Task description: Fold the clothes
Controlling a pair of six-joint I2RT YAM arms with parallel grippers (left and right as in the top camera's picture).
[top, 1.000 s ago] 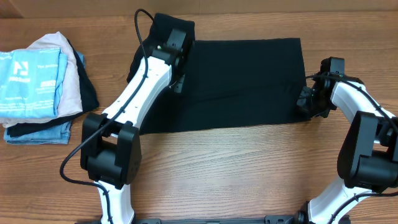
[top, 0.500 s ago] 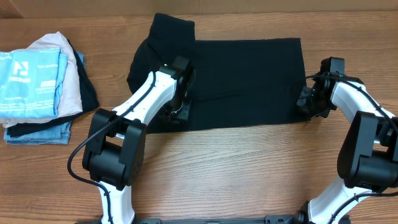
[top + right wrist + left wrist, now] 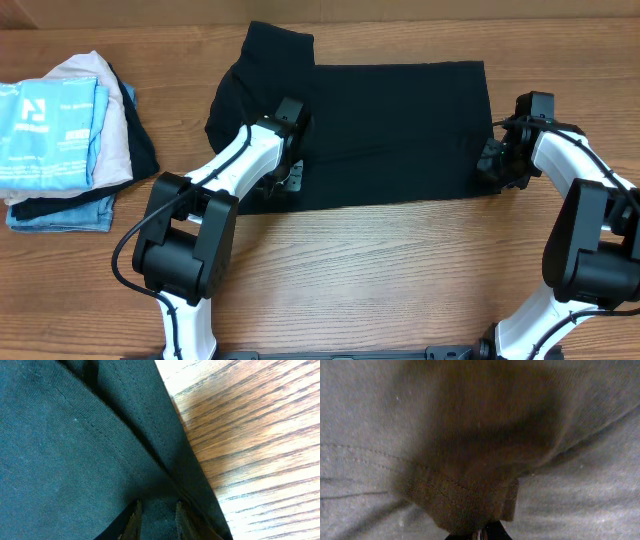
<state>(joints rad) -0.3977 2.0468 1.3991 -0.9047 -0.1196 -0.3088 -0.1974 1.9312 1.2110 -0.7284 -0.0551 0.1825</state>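
A black garment [image 3: 400, 130] lies spread flat on the wooden table, with its left part bunched up toward the far left. My left gripper [image 3: 290, 183] is low over the garment's near left part. In the left wrist view its jaws [image 3: 480, 535] are shut close over the cloth [image 3: 465, 500], holding none of it. My right gripper [image 3: 493, 165] sits at the garment's right edge. In the right wrist view its fingers [image 3: 156, 515] are close together with the hemmed edge of the garment [image 3: 75, 450] between them.
A stack of folded clothes [image 3: 60, 140], with light blue, pink, dark and denim pieces, sits at the left edge of the table. Bare wood [image 3: 400, 270] runs along the front, and shows beside the hem in the right wrist view [image 3: 250, 435].
My left arm has come down from above the garment's left part and toward the front, carrying no cloth. The near left edge has drawn in. The right arm has not moved.
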